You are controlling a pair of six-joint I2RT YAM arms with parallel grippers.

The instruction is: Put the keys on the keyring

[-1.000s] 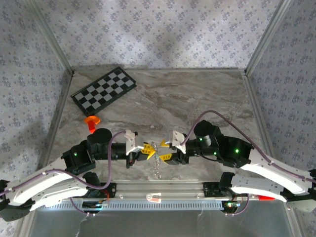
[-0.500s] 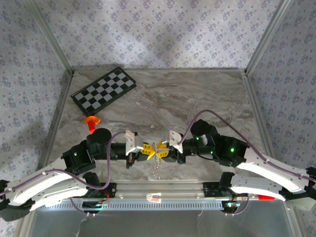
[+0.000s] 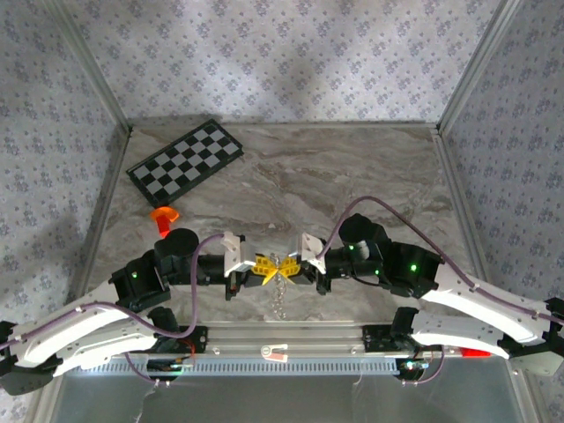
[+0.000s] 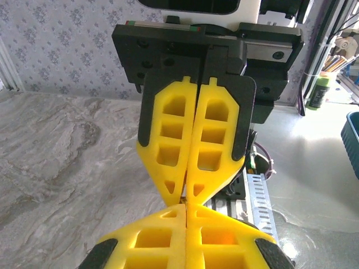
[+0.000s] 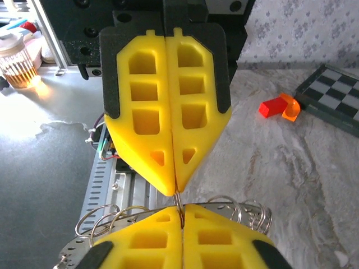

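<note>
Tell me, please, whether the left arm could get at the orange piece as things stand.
Probably not: the orange piece lies close with nothing between, but the left hand is shut on the keyring.

**Keyring Mostly Lost Behind Yellow Fingers**

From above, the keyring (image 3: 280, 295) was too small to resolve. It showed only as a silvery dangle under the meeting tips of the left gripper (image 3: 267, 270) and right gripper (image 3: 288, 265). In the right wrist view, the near fingers (image 5: 146, 241) and the bottom edge cut off its loops. How the tips nipped its wire stayed hidden between the pads.
</note>
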